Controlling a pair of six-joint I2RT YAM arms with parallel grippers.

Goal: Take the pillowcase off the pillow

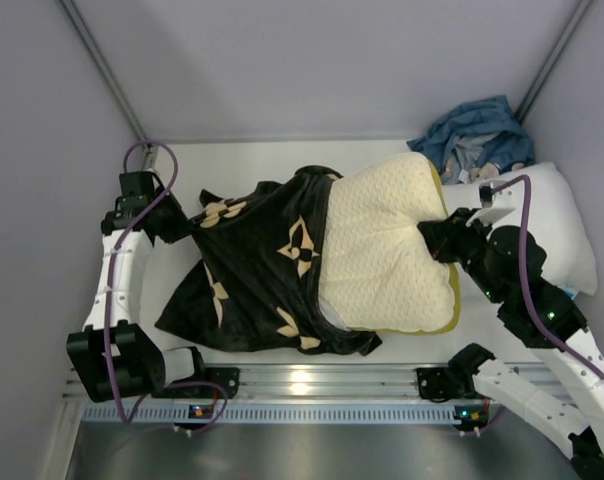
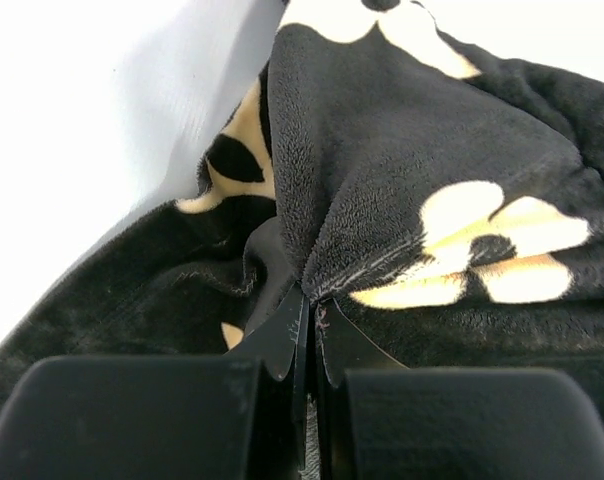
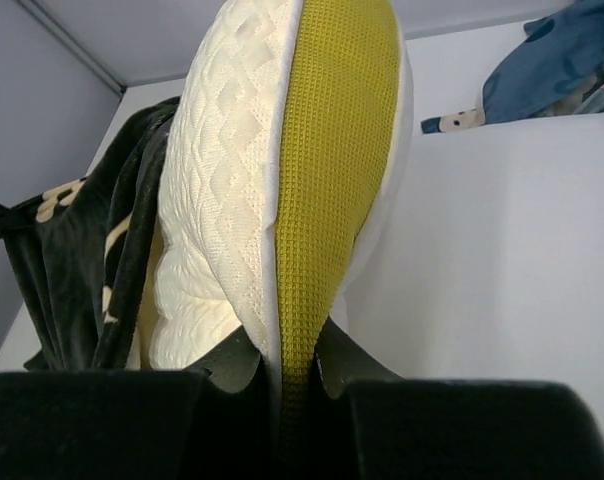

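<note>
The black pillowcase (image 1: 252, 275) with tan flower shapes lies across the table's left half and still covers the left end of the pillow (image 1: 382, 250). That cream quilted pillow sticks out of it to the right, its olive-yellow edge (image 3: 322, 200) facing the right wrist camera. My left gripper (image 1: 185, 222) is shut on a pinched fold of the pillowcase (image 2: 402, 180) at its far left corner, jaws pressed together on the fabric. My right gripper (image 1: 437, 240) is shut on the pillow's right edge, with the yellow trim clamped between its fingers (image 3: 232, 365).
A crumpled blue cloth (image 1: 472, 135) sits at the back right corner. A smooth white pillow (image 1: 567, 225) lies along the right wall under my right arm. Grey walls enclose the white table (image 1: 252, 165) on three sides. A metal rail (image 1: 312, 380) runs along the near edge.
</note>
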